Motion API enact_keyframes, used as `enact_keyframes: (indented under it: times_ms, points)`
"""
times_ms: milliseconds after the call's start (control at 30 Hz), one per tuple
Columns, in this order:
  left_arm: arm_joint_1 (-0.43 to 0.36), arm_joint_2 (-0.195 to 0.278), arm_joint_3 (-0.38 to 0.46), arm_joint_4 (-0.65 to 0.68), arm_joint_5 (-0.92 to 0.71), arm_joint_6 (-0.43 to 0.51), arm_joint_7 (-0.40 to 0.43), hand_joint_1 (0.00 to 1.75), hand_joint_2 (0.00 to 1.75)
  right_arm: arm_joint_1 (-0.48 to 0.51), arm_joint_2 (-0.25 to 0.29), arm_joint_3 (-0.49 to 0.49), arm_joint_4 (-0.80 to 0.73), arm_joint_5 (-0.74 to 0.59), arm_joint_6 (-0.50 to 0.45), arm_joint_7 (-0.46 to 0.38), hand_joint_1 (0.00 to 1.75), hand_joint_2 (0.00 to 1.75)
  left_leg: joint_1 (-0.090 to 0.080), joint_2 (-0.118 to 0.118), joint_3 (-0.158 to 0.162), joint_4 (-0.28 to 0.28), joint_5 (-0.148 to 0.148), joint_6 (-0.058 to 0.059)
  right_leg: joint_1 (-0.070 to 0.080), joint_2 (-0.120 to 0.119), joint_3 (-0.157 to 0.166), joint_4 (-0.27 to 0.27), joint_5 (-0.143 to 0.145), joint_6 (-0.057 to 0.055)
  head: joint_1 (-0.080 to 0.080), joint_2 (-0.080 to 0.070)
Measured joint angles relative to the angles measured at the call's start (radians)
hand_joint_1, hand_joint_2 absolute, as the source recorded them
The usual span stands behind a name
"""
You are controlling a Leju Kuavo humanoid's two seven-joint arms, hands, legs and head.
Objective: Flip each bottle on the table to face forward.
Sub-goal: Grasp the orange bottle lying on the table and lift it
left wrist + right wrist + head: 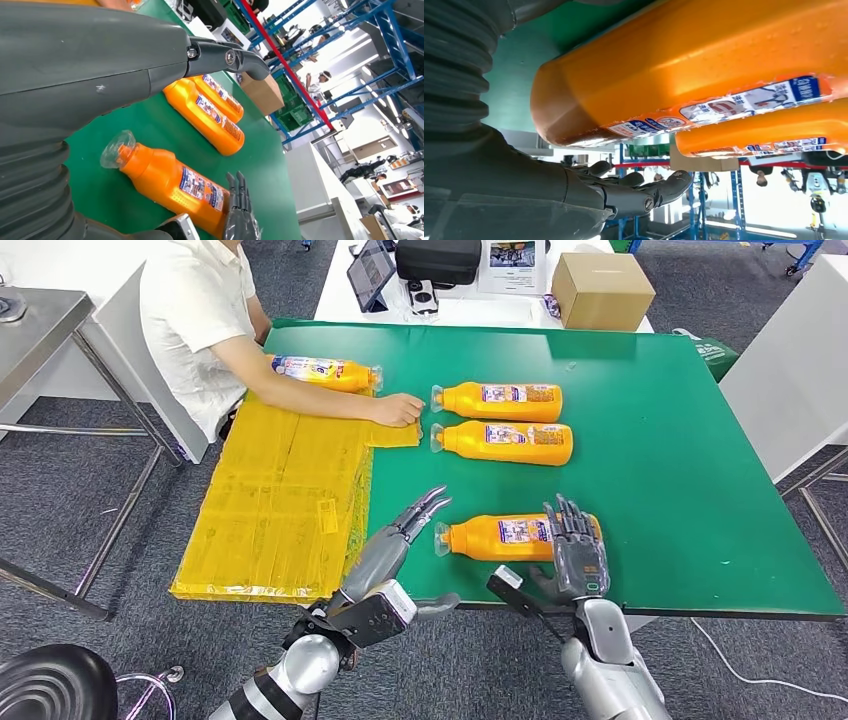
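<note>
Nearest the robot, an orange bottle (515, 537) is lying on its side near the front edge of the green table (680, 470), its clear cap (441, 538) pointing toward the robot's left and its label facing up. The right hand (576, 546) is reaching over the bottle's base end with its fingers straight and apart, holding nothing; in the head view it is covering the bottle's bottom, so whether the fingers are touching the bottle is hard to tell. In the right wrist view the same hand's fingers (644, 190) are hanging apart from the bottle's rounded base. The left hand (408, 525) is hovering well above the table, fingers extended and spread, also gripping nothing; it is not touching the cap.

To the left, a flattened yellow sheet (280, 505) is overhanging the table's front edge.

Farther back, two more orange bottles are lying side by side, the nearer one (505, 441) and the farther one (500, 400), caps pointing left, labels up. A seated person's hand (398, 410) is resting on the yellow sheet just beside those caps, and a fourth bottle (325, 372) is lying behind the forearm, partly hidden by it.

Beyond the green table, a cardboard box (602, 290) and a black bag (438, 260), cut off by the frame, are sitting on a white surface.
</note>
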Motion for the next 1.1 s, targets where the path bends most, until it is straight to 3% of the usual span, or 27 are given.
enact_keyframes:
  times_ms: [367, 567, 1100]
  points:
    - [0.0, 0.0, 0.0, 0.0, 0.001, -0.003, 0.0, 0.0, 1.75, 0.022, 0.0, 0.019, -0.029, -0.035, 0.0, 0.004, 0.0, 1.75, 0.0, 0.0, 0.0, 0.0, 0.0, 0.0, 0.0, 0.0, 0.0, 0.0, 0.0, 0.0, 0.0, 0.0]
    - [-0.004, 0.0, -0.001, 0.0, 0.008, -0.013, 0.0, 0.0, 1.75, -0.027, -0.016, 0.019, 0.044, -0.109, 0.0, -0.011, 0.0, 1.75, 0.0, 0.0, 0.0, 0.0, 0.0, 0.0, 0.0, 0.0, 0.0, 0.0, 0.0, 0.0, 0.0, 0.0]
    - [-0.041, -0.016, -0.011, 0.032, 0.104, -0.064, -0.002, 0.0, 1.75, -0.174, -0.025, 0.038, 0.247, -0.127, 0.037, -0.016, 0.0, 1.75, 0.0, 0.0, 0.003, 0.0, 0.0, 0.0, 0.0, 0.0, 0.003, 0.0, 0.001, 0.0, 0.0, 0.0]
